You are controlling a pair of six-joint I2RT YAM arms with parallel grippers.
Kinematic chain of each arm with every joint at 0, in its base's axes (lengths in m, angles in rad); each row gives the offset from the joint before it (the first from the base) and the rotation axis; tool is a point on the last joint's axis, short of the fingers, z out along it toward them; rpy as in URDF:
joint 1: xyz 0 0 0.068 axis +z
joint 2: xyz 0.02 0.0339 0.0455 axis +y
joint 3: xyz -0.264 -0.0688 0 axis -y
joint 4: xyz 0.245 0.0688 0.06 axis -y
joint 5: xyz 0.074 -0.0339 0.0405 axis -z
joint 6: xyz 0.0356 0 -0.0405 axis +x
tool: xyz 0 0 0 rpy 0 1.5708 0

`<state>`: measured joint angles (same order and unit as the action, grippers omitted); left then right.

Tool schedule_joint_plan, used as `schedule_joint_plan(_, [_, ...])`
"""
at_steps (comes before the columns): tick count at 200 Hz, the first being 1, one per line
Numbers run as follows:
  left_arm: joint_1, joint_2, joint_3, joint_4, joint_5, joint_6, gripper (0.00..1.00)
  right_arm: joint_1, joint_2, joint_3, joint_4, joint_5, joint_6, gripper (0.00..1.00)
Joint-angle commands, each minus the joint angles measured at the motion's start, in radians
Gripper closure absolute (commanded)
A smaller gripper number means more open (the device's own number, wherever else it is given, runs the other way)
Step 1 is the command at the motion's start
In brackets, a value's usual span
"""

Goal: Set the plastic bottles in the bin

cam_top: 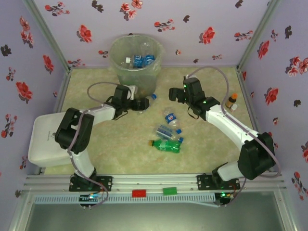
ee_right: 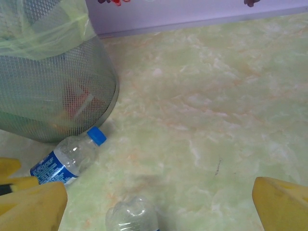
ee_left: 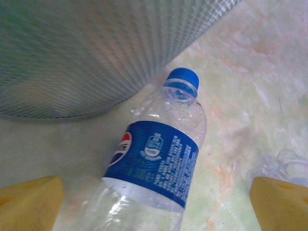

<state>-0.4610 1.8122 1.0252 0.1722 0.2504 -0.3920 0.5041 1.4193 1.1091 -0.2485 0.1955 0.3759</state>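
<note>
The bin [cam_top: 135, 60], a grey-green mesh basket with a clear liner, stands at the back of the table with several plastic bottles [cam_top: 142, 60] inside. A clear bottle with a blue label and blue cap [ee_left: 154, 159] lies at its foot [ee_left: 96, 48]. My left gripper [cam_top: 139, 103] is open and straddles that bottle, its yellow fingers [ee_left: 29, 202] well clear on both sides. My right gripper [cam_top: 174, 94] hangs open over bare table, holding nothing. Two more clear bottles [cam_top: 171, 118] [cam_top: 166, 131] and a green one [cam_top: 166, 145] lie mid-table.
A tiny brown bottle with an orange cap [cam_top: 231, 100] stands near the right wall. A white tray [cam_top: 45, 139] sits at the near left. In the right wrist view the bin [ee_right: 53, 86], the blue-capped bottle [ee_right: 67, 159] and another bottle's base [ee_right: 132, 216] appear.
</note>
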Motion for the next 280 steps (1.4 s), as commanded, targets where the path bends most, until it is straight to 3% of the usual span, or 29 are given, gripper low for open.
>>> schedule_joint_plan(1, [-0.034, 0.043, 0.049, -0.098, -0.053, 0.057, 0.0, -0.015, -0.03, -0.035, 0.049, 0.006, 0.028, 0.0])
schedule_joint_plan(37, [-0.059, 0.089, 0.105, -0.204, -0.15, 0.067, 0.03, -0.032, -0.031, -0.055, 0.071, -0.028, 0.04, 0.0])
schedule_joint_plan(127, [-0.074, 0.137, 0.148, -0.25, -0.16, 0.081, 0.17, -0.052, -0.056, -0.082, 0.089, -0.079, 0.067, 0.0])
schedule_joint_plan(168, [-0.091, 0.103, 0.117, -0.222, -0.148, 0.094, 0.41, -0.055, -0.074, -0.113, 0.105, -0.07, 0.1, 0.0])
schedule_joint_plan(194, [-0.106, 0.042, 0.059, -0.189, -0.124, 0.1, 0.51, -0.058, -0.083, -0.138, 0.136, -0.074, 0.139, 0.0])
schedule_joint_plan(280, [-0.146, -0.411, -0.232, -0.053, -0.111, 0.008, 0.51, -0.058, -0.048, -0.213, 0.216, -0.088, 0.252, 0.0])
